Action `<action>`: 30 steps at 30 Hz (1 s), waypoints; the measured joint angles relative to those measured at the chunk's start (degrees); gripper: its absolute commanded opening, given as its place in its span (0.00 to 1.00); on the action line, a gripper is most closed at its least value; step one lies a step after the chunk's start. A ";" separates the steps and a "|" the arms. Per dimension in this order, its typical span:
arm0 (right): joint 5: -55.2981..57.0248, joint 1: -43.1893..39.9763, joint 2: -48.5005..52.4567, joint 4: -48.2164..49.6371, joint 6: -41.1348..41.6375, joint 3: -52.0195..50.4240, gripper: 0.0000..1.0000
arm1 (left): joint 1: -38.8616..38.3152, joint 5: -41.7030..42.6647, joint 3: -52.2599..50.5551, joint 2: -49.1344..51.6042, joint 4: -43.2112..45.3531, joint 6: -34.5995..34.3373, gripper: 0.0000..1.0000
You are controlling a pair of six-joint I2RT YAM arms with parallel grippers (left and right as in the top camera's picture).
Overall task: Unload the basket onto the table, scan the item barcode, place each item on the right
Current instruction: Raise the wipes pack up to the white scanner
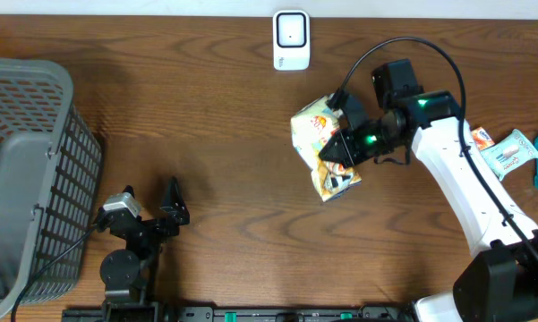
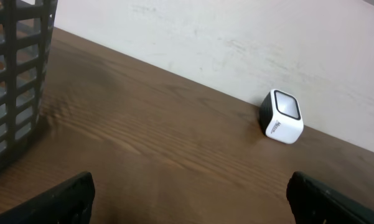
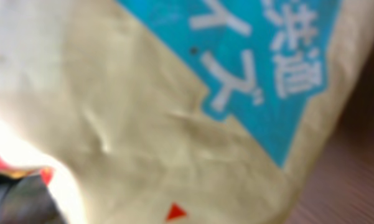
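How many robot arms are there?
2. The left arm stands near the basket, its end effector open and empty. The right arm reaches in from the right, its end effector shut on a yellowish snack bag. None seem hidden.

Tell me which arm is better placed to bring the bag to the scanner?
Right. The right pincer is shut on the bag, near the scanner. The left pincer is open, empty and farther away.
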 measured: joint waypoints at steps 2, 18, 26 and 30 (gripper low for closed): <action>6.12 1.01 0.00 2.62 5.86 0.00 0.01 | 0.00 0.00 0.00 0.00 0.02 -0.02 0.97; 24.85 2.67 22.16 -3.50 24.09 30.56 0.01 | 0.00 0.00 0.00 -0.02 0.02 0.00 0.97; 29.05 2.78 45.48 -9.77 24.70 60.35 0.01 | 0.00 0.00 0.00 -0.04 0.02 -0.02 0.97; 30.49 2.82 51.89 -8.02 24.92 68.19 0.01 | 0.00 0.00 -0.02 -0.04 0.02 0.00 0.97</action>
